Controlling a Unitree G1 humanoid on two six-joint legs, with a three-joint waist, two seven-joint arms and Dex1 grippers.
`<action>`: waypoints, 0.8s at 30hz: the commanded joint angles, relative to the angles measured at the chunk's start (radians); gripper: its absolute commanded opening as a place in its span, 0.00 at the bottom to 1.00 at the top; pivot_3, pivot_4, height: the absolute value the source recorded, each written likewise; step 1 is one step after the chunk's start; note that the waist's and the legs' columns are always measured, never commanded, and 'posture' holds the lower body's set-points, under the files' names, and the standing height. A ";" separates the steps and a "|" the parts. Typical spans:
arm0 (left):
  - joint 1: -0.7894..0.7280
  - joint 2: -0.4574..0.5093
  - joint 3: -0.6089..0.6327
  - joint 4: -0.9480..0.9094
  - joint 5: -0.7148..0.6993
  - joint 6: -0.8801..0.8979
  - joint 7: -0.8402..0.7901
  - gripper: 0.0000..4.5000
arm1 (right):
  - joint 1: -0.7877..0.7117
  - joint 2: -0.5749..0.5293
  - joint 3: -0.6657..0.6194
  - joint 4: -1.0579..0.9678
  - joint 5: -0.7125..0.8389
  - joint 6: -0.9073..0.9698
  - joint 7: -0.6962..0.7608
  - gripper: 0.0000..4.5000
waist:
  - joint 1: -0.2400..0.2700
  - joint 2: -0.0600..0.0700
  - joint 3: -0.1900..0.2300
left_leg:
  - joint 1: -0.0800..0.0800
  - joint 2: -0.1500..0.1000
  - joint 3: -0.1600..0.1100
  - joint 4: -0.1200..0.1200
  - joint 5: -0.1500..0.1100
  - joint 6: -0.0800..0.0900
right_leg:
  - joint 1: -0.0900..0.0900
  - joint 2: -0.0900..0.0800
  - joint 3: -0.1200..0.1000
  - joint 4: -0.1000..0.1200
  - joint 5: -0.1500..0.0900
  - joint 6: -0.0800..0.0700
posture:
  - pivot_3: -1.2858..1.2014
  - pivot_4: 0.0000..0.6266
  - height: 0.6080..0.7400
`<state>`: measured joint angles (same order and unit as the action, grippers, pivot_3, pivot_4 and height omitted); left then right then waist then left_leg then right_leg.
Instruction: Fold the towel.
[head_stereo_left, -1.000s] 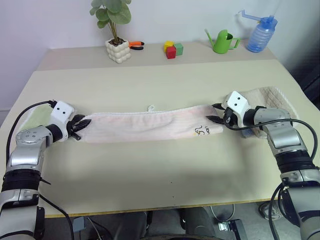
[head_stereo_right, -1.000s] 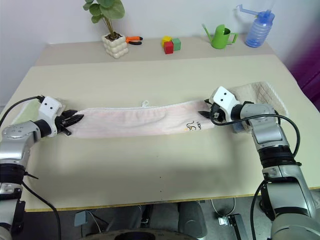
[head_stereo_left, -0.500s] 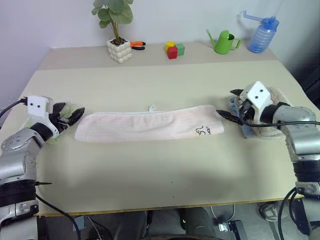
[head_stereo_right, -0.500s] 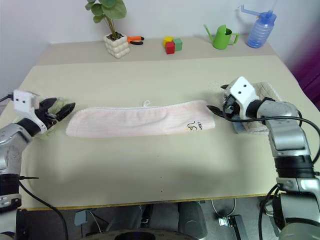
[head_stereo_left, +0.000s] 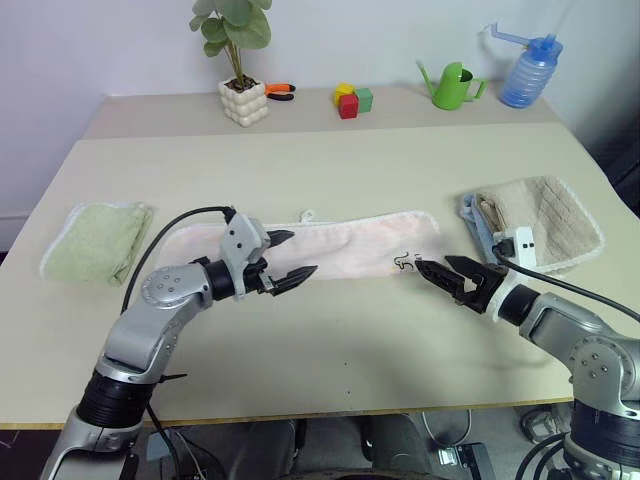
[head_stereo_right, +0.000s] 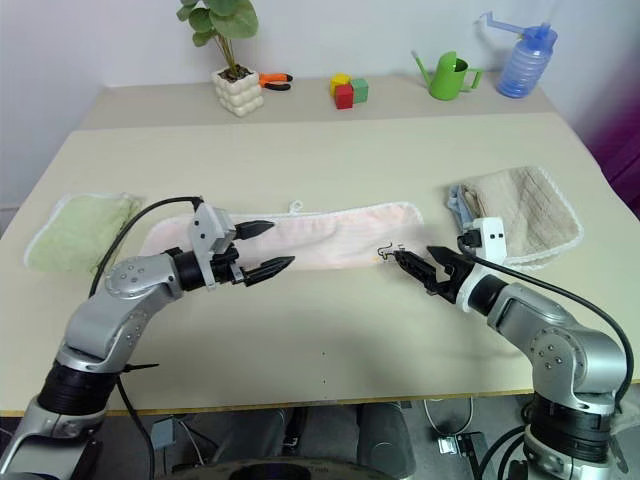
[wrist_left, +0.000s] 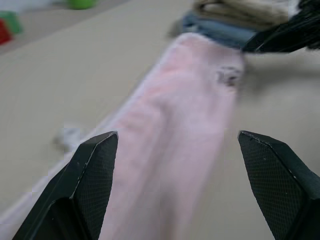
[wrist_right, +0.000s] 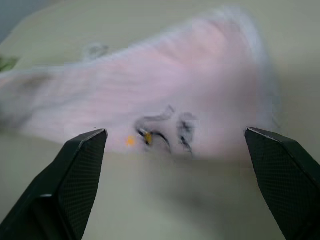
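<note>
Towel (head_stereo_left: 340, 245) released; end effectors now inward, open.

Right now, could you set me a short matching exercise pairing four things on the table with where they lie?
Things:
1. pink towel
2. green towel
3. beige towel
4. watering can

Places:
A. far edge, beside the blue bottle
B. robot's left end
C. middle, stretched out long
D. robot's right end

Pairs: 1-C, 2-B, 3-D, 4-A
</note>
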<state>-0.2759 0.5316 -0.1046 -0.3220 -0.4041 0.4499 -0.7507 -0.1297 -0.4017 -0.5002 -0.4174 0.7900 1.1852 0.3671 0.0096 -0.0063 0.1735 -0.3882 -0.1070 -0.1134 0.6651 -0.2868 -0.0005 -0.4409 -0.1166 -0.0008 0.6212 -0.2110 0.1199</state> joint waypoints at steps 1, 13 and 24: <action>-0.011 -0.007 -0.011 -0.050 -0.010 -0.012 -0.022 0.87 | -0.018 0.080 -0.074 -0.055 0.106 0.071 -0.121 0.99 | 0.001 0.001 0.000 | 0.000 0.000 0.000 0.000 0.000 0.000 | 0.000 0.000 0.000 0.000 0.000 0.000 | 0.52 0.24 0.94; -0.002 -0.020 -0.028 -0.044 0.012 -0.016 -0.019 0.87 | -0.191 0.273 -0.153 0.176 0.148 0.046 -0.452 0.99 | -0.001 0.001 -0.001 | 0.001 -0.001 0.000 0.000 0.000 0.000 | 0.001 0.000 0.000 0.000 0.000 0.000 | 0.52 0.24 0.94; 0.040 -0.020 -0.027 -0.062 0.030 -0.028 -0.005 0.88 | -0.163 0.220 -0.137 0.172 0.187 0.013 -0.459 0.48 | -0.004 0.002 -0.002 | 0.008 0.000 0.000 -0.001 0.000 0.001 | 0.008 0.001 0.000 -0.001 0.000 0.000 | 0.52 0.24 0.94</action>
<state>-0.2407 0.5071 -0.1432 -0.3407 -0.3793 0.4444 -0.7565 -0.3138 -0.1630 -0.6158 -0.2054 0.9419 1.1876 -0.1012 0.0058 -0.0039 0.1719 -0.3802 -0.1072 -0.1132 0.6635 -0.2873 0.0009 -0.4330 -0.1156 -0.0010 0.6202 -0.2113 0.1201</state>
